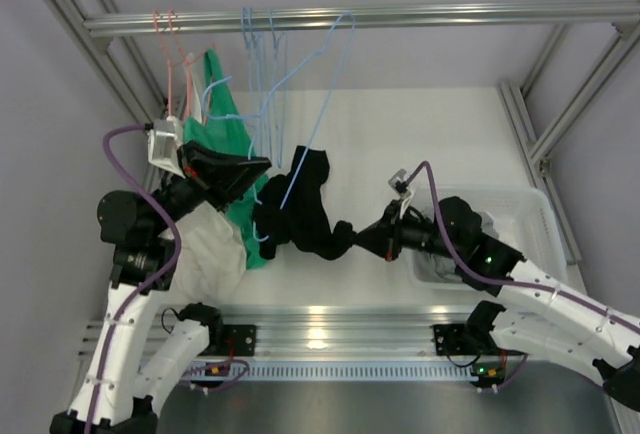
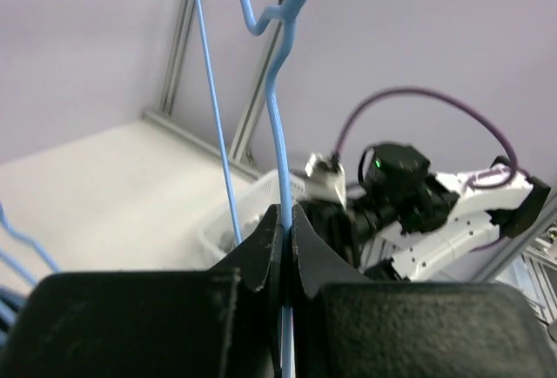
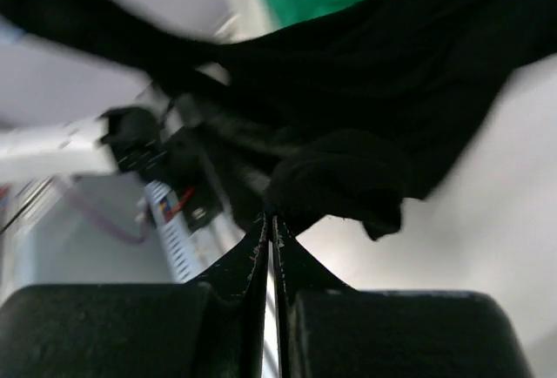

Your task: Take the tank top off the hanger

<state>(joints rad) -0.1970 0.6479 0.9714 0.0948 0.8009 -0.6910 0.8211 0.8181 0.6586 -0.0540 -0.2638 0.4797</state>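
A black tank top (image 1: 300,209) hangs off a light blue wire hanger (image 1: 305,134) that is off the top rail. My left gripper (image 1: 262,166) is shut on the hanger's wire (image 2: 280,134), which runs up between its fingers in the left wrist view. My right gripper (image 1: 362,236) is shut on the tank top's lower right edge and stretches the cloth rightward. In the right wrist view the black cloth (image 3: 365,134) bunches at the closed fingertips (image 3: 271,219).
A green garment (image 1: 228,134) hangs on a pink hanger (image 1: 175,49) at the left, with spare blue hangers (image 1: 262,44) on the rail (image 1: 400,17). A white cloth (image 1: 210,254) lies by the left arm. A white bin (image 1: 525,219) stands at the right.
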